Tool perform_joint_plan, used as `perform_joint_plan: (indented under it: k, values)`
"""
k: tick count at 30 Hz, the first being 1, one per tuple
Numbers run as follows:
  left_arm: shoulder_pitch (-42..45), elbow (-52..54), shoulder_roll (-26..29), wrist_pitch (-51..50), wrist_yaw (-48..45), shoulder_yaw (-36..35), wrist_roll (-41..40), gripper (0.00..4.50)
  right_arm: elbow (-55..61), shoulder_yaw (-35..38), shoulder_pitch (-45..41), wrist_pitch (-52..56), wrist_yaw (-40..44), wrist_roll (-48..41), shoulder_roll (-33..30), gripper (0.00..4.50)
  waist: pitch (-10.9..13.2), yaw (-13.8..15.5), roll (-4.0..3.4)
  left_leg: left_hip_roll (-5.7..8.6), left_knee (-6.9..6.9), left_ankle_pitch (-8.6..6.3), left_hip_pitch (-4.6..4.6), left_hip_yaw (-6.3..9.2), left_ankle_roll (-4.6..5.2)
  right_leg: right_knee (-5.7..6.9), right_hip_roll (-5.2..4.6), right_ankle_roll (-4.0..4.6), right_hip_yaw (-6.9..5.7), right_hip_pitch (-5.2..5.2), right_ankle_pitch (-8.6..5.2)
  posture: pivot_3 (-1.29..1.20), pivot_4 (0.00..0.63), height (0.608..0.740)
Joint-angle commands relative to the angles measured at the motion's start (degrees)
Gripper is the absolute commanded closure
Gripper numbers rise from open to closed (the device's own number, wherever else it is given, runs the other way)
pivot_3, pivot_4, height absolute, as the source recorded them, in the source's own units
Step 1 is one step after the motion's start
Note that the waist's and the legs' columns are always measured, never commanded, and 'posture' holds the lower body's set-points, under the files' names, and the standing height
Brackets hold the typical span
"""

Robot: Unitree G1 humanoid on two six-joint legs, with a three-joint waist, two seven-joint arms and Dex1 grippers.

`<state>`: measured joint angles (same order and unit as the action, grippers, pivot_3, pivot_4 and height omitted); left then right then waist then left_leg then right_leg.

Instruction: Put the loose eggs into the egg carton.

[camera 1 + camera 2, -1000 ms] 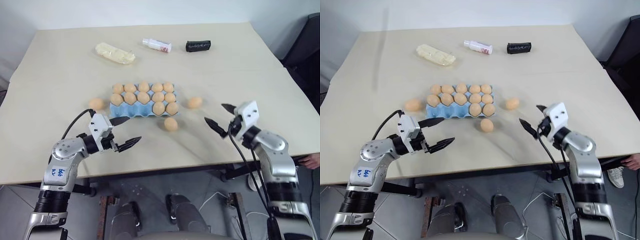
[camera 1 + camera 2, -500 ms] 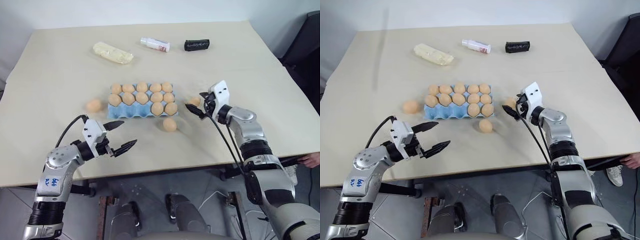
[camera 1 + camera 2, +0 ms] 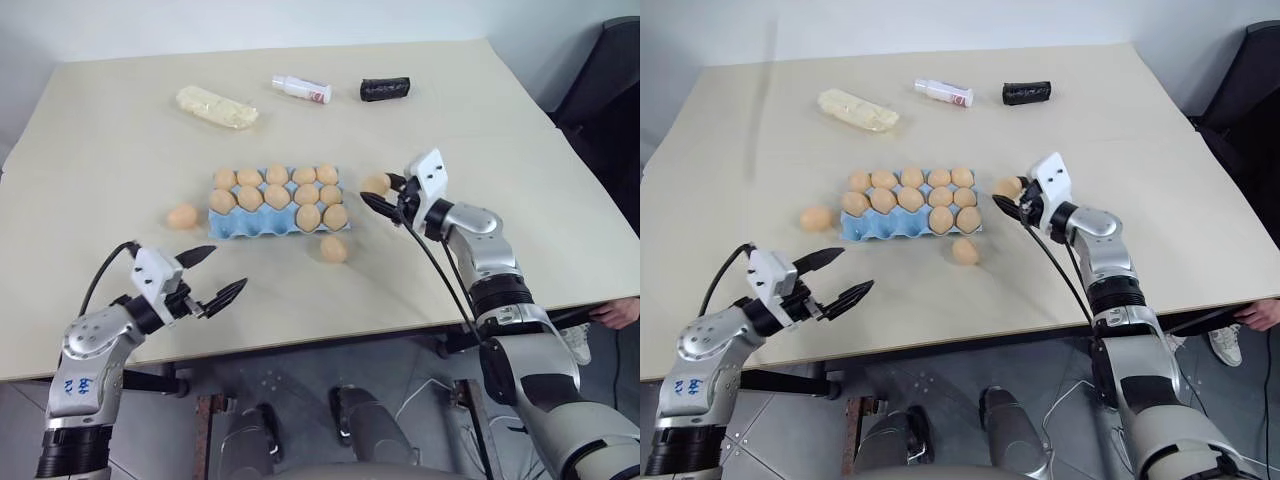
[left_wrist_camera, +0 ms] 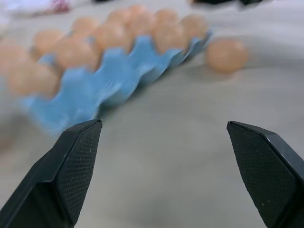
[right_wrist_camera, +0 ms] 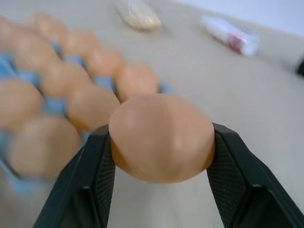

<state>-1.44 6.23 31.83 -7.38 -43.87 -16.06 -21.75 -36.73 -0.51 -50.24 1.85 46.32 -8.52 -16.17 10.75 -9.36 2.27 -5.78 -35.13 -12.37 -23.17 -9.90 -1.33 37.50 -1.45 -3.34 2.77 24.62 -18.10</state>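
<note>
No writing on the white bottle (image 3: 301, 89) reads clearly. My right tool (image 3: 383, 196) clamps one egg (image 5: 161, 137) at centre frame, just right of the egg carton (image 3: 272, 203). My left tool (image 3: 208, 272) gapes wide and empty at lower left; two loose eggs (image 3: 333, 249) lie on the table (image 3: 120, 160).

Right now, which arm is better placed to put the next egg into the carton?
The right. Its gripper has its fingers closed on an egg beside the egg carton. The left gripper is open and empty, short of the carton.
</note>
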Motion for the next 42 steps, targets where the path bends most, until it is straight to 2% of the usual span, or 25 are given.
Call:
perform_joint_plan:
  k: [1,8,11,16,17,18,21,25,28,32,38,42]
  values:
    - [-1.4,-0.4,0.8,2.0,0.5,-3.0,-0.2,0.00,9.5,-4.0,-0.1,6.5,-1.0,-0.5,4.6,2.13,0.0,-0.1,0.01,-0.01,0.01,-0.03,-0.01,0.05,-0.05,0.01,0.00,0.03,-0.05,0.01,-0.01,0.00,0.150,0.740]
    - [-0.7,0.2,0.3,3.0,1.9,-2.6,0.3,0.00,7.6,-10.9,-2.5,8.4,-5.7,4.3,13.5,2.13,0.0,0.0,0.03,0.11,0.02,-0.08,-0.12,0.15,-0.10,-0.02,-0.20,0.07,-0.22,0.01,-0.03,0.00,0.150,0.740]
    - [-0.6,1.0,0.3,2.9,2.3,-2.3,0.2,0.00,6.5,-12.1,-3.0,8.6,-6.1,5.3,15.2,2.13,0.0,-0.1,0.05,0.13,0.08,-0.10,-0.13,0.12,-0.08,-0.08,-0.22,0.07,-0.22,0.01,-0.02,0.00,0.150,0.740]
    - [-0.6,2.7,0.2,2.1,2.5,-1.9,-0.5,0.00,6.0,-11.5,-2.8,8.0,-6.1,5.2,15.0,0.48,0.0,0.0,0.06,0.09,0.15,-0.12,-0.14,0.17,-0.13,-0.10,-0.18,0.15,-0.30,0.02,-0.07,0.00,0.150,0.740]
    - [-0.6,2.9,0.3,2.0,2.3,-1.8,-0.6,0.00,7.0,-11.1,-2.6,8.5,-5.8,4.9,14.3,0.14,0.0,0.0,0.06,0.09,0.15,-0.12,-0.14,0.17,-0.14,-0.10,-0.17,0.15,-0.30,0.02,-0.07,0.00,0.150,0.740]
    - [-0.6,3.1,0.4,1.9,2.2,-1.6,-0.7,0.00,7.8,-10.8,-2.5,8.9,-5.5,4.6,13.9,0.02,0.0,-0.1,0.06,0.08,0.15,-0.12,-0.14,0.18,-0.14,-0.10,-0.15,0.15,-0.30,0.02,-0.07,0.00,0.150,0.740]
    - [0.1,3.6,0.4,1.7,2.4,-1.0,-0.6,0.00,12.2,-9.9,-0.9,10.6,-4.3,3.5,11.5,0.02,0.0,-0.1,0.06,0.08,0.15,-0.12,-0.14,0.17,-0.14,-0.09,-0.15,0.15,-0.29,0.02,-0.07,0.00,0.150,0.740]
    - [2.1,3.9,0.6,1.6,1.6,1.2,-0.2,0.00,28.2,-7.9,6.6,15.4,0.9,-1.7,4.8,0.02,0.0,1.0,0.07,0.08,0.18,-0.13,-0.16,0.29,-0.16,-0.15,-0.15,0.17,-0.36,0.00,-0.09,0.00,0.150,0.740]
    - [4.0,3.6,1.0,1.6,-0.1,3.5,0.2,0.00,38.0,-6.0,15.7,13.7,3.7,-2.4,-2.9,0.02,0.0,1.6,0.08,0.08,0.20,-0.16,-0.17,0.26,-0.16,-0.23,-0.12,0.17,-0.34,0.00,-0.10,0.00,0.150,0.740]
    - [5.6,2.8,1.6,-0.2,-3.2,6.2,-0.5,0.00,42.6,-2.4,29.4,6.2,6.0,-1.8,-12.4,0.02,0.0,2.7,0.08,0.08,0.23,-0.24,-0.16,0.27,-0.13,-0.48,-0.09,0.16,-0.39,-0.10,-0.10,0.00,0.150,0.740]
    - [8.9,-0.6,1.7,1.3,-5.6,8.4,0.8,0.00,44.9,5.4,43.7,4.8,6.0,-6.5,-16.5,0.02,0.0,2.9,0.08,0.16,0.12,-0.25,-0.10,0.18,-0.08,-0.43,0.02,0.13,-0.23,-0.12,-0.07,0.00,0.150,0.740]
    - [10.6,-2.7,1.2,2.7,-6.1,9.0,1.8,0.00,44.9,5.3,44.2,5.9,4.8,-7.5,-15.6,0.02,0.0,2.8,0.08,0.17,0.04,-0.21,-0.03,0.22,-0.05,-0.41,0.04,0.13,-0.21,-0.18,-0.02,0.00,0.150,0.740]
